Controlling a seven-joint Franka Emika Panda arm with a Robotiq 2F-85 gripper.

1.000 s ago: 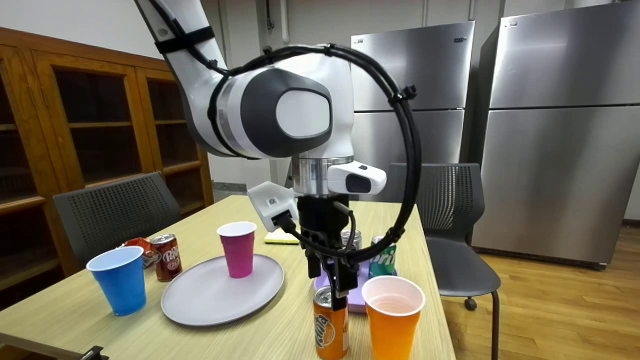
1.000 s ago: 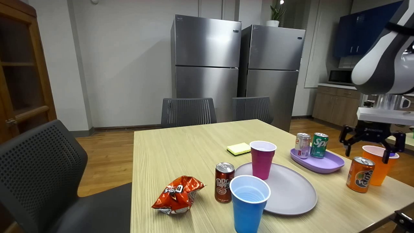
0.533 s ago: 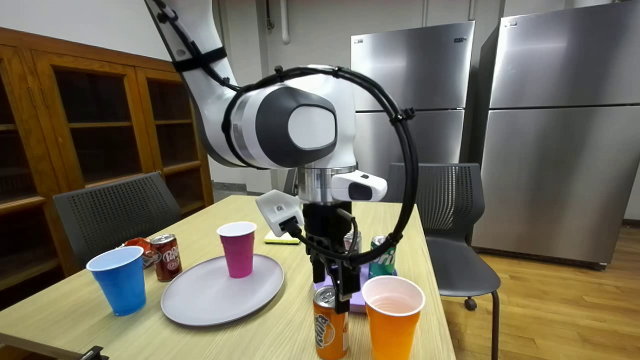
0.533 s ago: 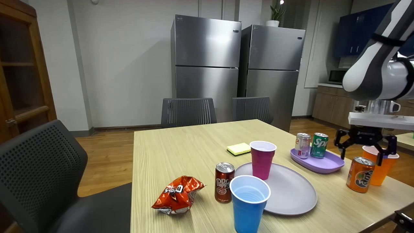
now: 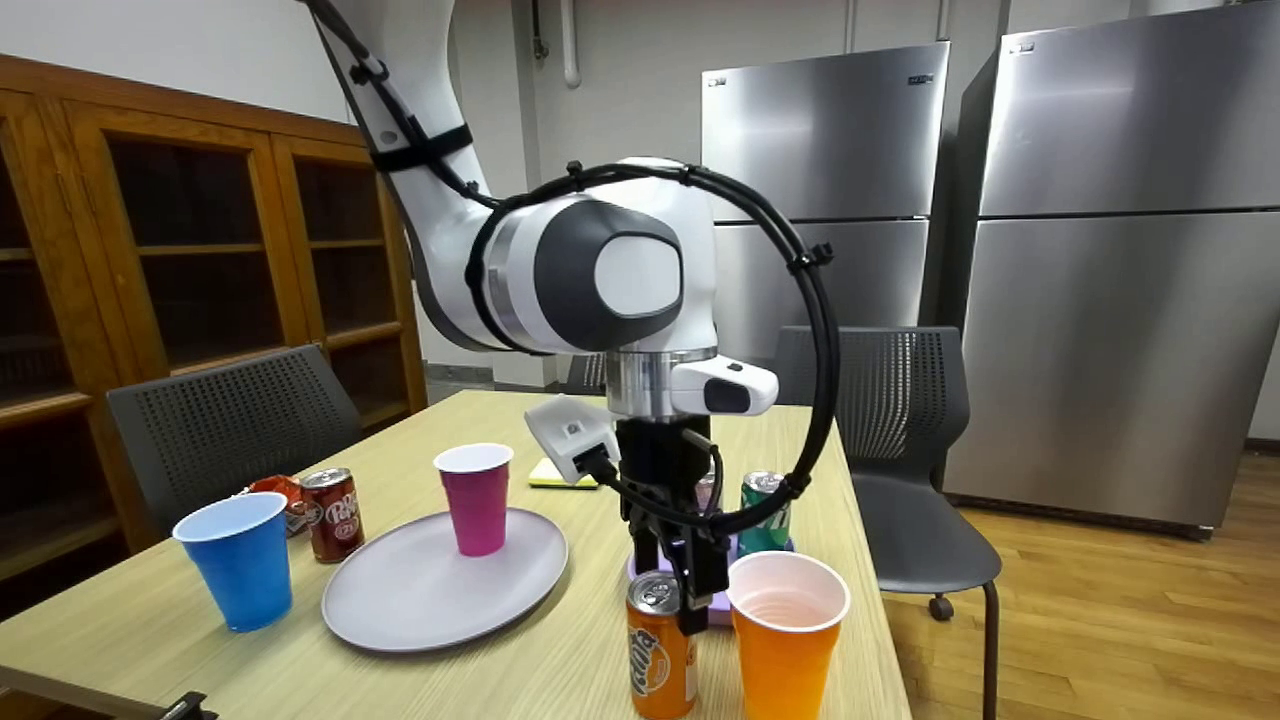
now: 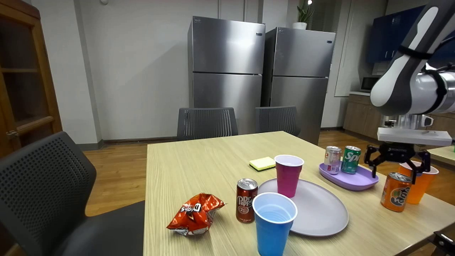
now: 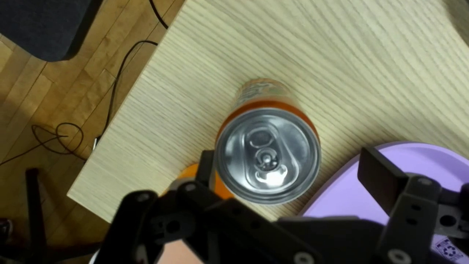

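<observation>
My gripper (image 6: 394,175) hangs over the orange Fanta can (image 6: 395,197), which stands upright on the table, as both exterior views show. In the wrist view the can's silver top (image 7: 267,157) lies between the spread fingers, nearer the left one. That left fingertip (image 7: 206,167) is right beside the rim; whether it touches I cannot tell. A wide gap separates the can from the right fingertip (image 7: 381,179), which appears over the purple tray (image 7: 340,200). Nothing is gripped. An orange cup (image 5: 785,665) stands close beside the can, mostly hidden by my gripper in the wrist view.
On the purple tray stand a Sprite can (image 6: 351,160) and a pale can (image 6: 332,160). A grey plate (image 6: 323,220) bears a pink cup (image 6: 288,179). Around it are a blue cup (image 6: 273,227), a Dr Pepper can (image 6: 246,201), a red chip bag (image 6: 197,215) and a sponge (image 6: 262,164).
The arm has come down toward the Fanta can, drifting left in an exterior view and slightly right in an exterior view from elsewhere. The jaws have stayed open; the table objects have not moved.
</observation>
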